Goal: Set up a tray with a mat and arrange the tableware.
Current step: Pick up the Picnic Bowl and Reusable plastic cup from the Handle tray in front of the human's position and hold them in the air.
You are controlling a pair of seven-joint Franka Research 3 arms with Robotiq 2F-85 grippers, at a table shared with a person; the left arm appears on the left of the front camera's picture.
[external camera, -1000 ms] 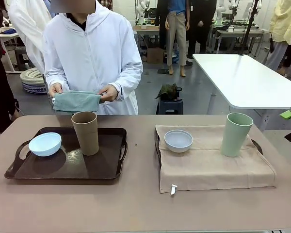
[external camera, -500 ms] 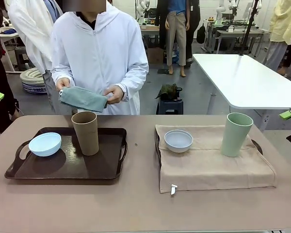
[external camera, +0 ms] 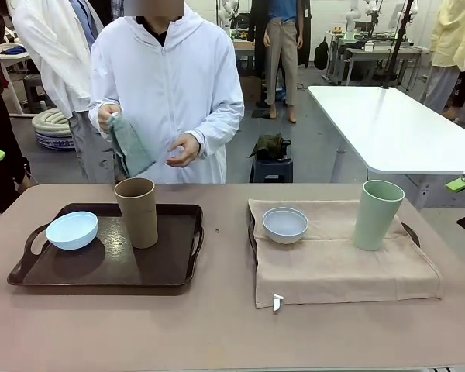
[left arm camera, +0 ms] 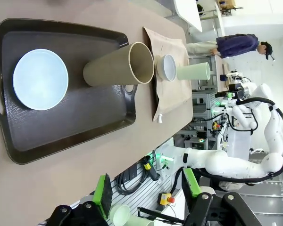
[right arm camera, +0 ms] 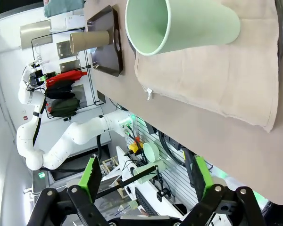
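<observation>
A dark brown tray (external camera: 31,273) on the table's left carries a pale blue bowl (external camera: 71,230) and an upright tan cup (external camera: 136,211). On the right, a beige mat (external camera: 341,263) covers a second tray, with a greyish white bowl (external camera: 285,225) and a pale green cup (external camera: 378,215) standing on it. Across the table a person holds a folded teal cloth (external camera: 130,145) in one hand. My left gripper (left arm camera: 146,193) is open and empty, off the table's left end. My right gripper (right arm camera: 146,179) is open and empty too, beyond the right end near the green cup (right arm camera: 184,26).
Bare tabletop (external camera: 217,325) lies between the trays and along the near edge. A small tag (external camera: 277,301) sticks out at the mat's front corner. A white table (external camera: 387,124) and other people stand farther back.
The person has shifted a little to the right and let the teal cloth go from flat in both hands to hanging from one hand. Tableware and both arms stay put.
</observation>
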